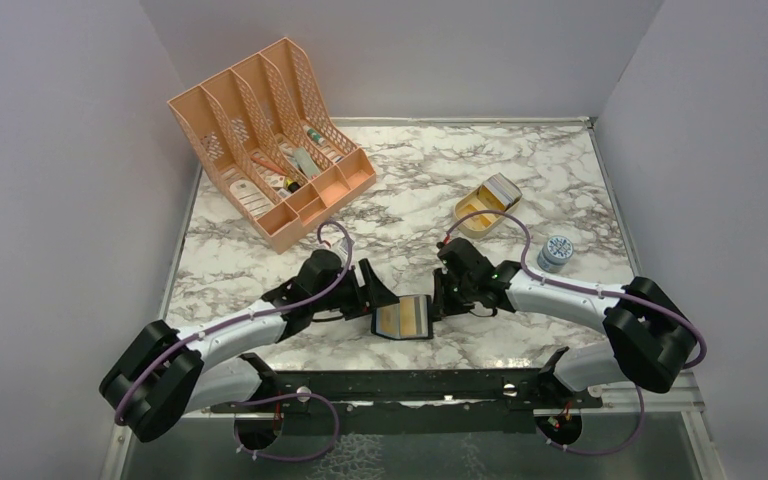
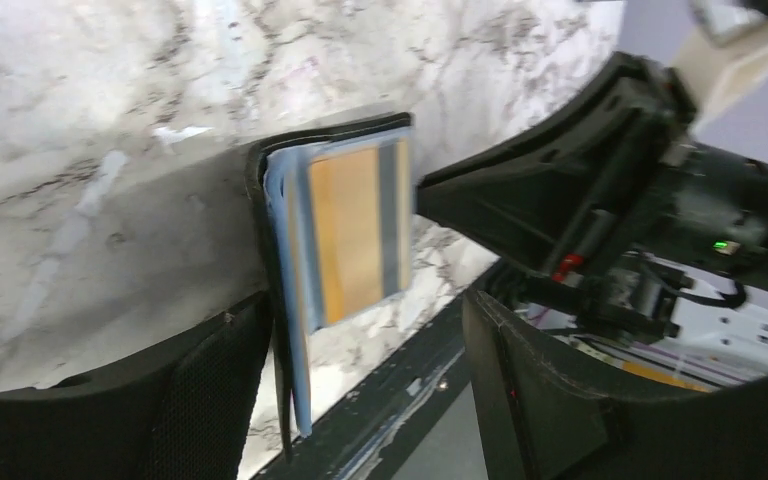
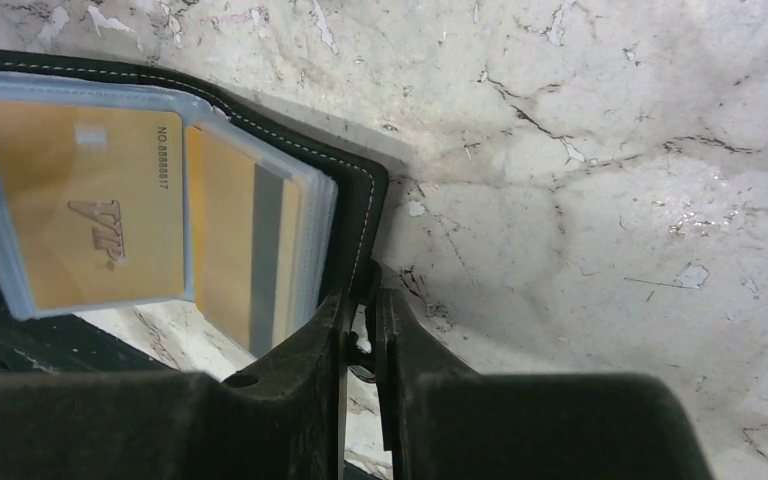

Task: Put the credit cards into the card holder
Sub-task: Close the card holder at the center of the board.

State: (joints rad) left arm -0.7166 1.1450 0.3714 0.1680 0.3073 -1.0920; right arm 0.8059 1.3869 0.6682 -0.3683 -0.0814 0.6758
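Note:
The black card holder (image 1: 403, 320) hangs open just above the marble, near the table's front edge, between both arms. Tan-orange credit cards (image 3: 80, 220) sit in its clear sleeves, one marked VIP and another (image 3: 230, 250) with a grey stripe. My right gripper (image 3: 363, 310) is shut on the holder's right cover edge (image 3: 355, 190). My left gripper (image 2: 370, 400) is open. The holder's left cover (image 2: 260, 200) and a bluish sleeve edge stand between its jaws, close to the left finger (image 2: 160, 410). The striped card (image 2: 350, 230) faces this camera, with the right gripper (image 2: 520, 200) behind it.
A peach desk organiser (image 1: 270, 140) with small items stands at the back left. A gold oval tin (image 1: 488, 208) lies open at the back right, with a small round blue-grey jar (image 1: 557, 252) beside it. The black mounting rail (image 1: 410, 385) runs along the table's near edge.

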